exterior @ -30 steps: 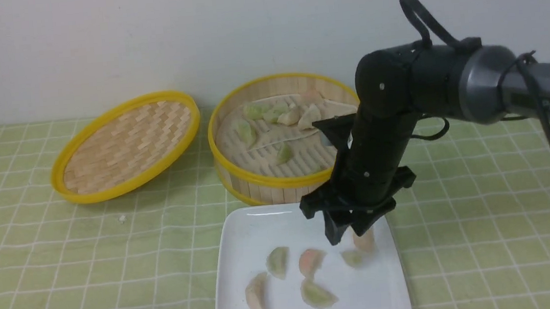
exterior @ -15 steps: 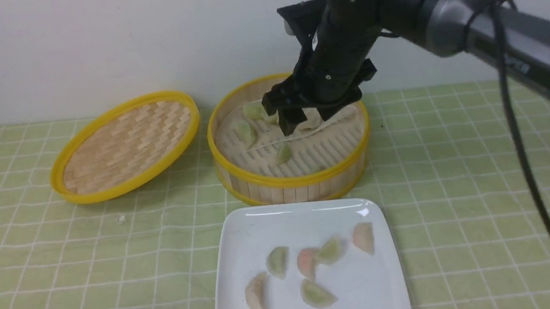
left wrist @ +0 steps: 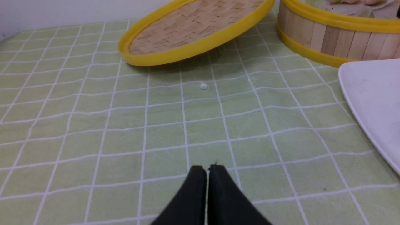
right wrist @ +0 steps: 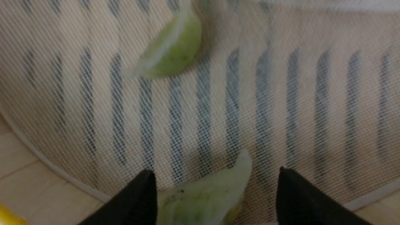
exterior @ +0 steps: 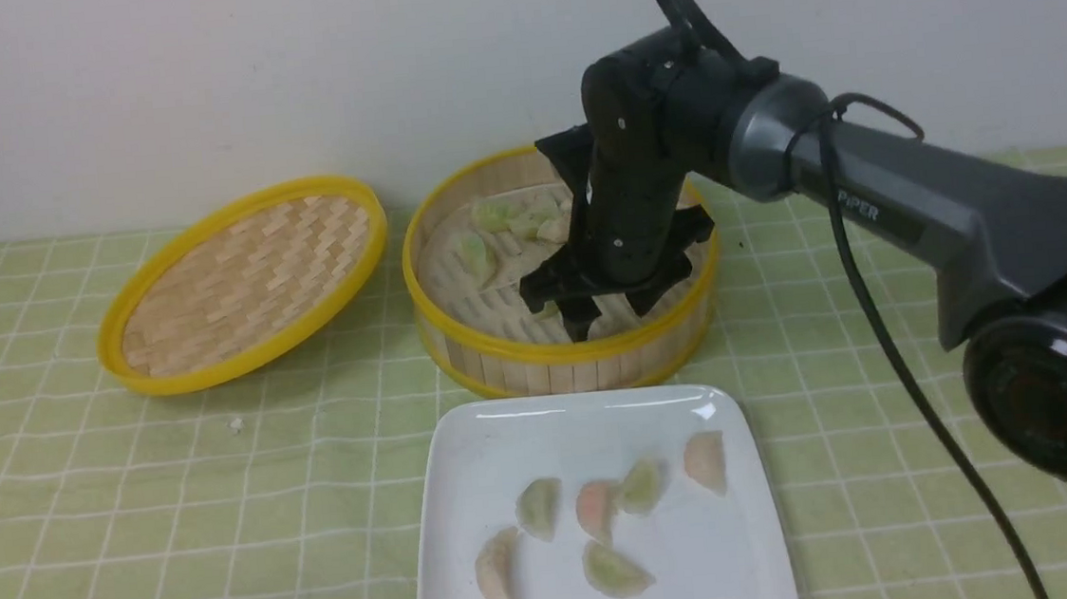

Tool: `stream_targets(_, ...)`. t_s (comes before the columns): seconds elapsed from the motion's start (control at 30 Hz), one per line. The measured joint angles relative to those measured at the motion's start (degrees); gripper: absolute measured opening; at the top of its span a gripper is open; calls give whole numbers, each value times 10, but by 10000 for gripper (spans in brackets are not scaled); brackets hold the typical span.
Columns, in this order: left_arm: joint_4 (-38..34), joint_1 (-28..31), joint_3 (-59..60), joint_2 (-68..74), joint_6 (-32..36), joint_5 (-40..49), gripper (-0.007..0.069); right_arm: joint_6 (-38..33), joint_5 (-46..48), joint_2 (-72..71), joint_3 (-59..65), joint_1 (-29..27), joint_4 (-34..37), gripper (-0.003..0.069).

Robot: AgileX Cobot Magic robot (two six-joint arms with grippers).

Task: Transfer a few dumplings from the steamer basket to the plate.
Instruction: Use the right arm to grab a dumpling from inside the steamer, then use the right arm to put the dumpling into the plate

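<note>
Front view: the right gripper reaches down into the steamer basket, close to its near wall. Its jaws are spread wide. Right wrist view shows a green dumpling lying between the two black fingers on the pale liner. One finger is right beside it and the other is apart from it, so nothing is pinched. A second green dumpling lies farther off on the liner. More dumplings sit at the back of the basket. The plate is just in front of the basket on the counter. Six dumplings lie on it, pink, green and beige, and two of them touch. The woven lid sits tilted next to the basket, on its left. Left wrist view shows the left gripper low over the green checked cloth, jaws pressed together, holding nothing.
</note>
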Motion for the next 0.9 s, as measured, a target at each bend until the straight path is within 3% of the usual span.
stream_targets(0.17,0,0,0,0,0,0,-6,3,-11,8,1,-2,18,440)
stream_targets(0.23,0,0,0,0,0,0,-6,3,-12,11,1,-2,19,370)
stream_targets(0.3,0,0,0,0,0,0,-6,4,-14,12,1,-2,16,226)
stream_targets(0.37,0,0,0,0,0,0,-6,5,-18,12,-8,-3,12,164)
stream_targets(0.7,0,0,0,0,0,0,-6,-3,-4,-136,32,-5,31,164)
stream_targets(0.9,0,0,0,0,0,0,-6,-9,-1,-285,238,14,62,164)
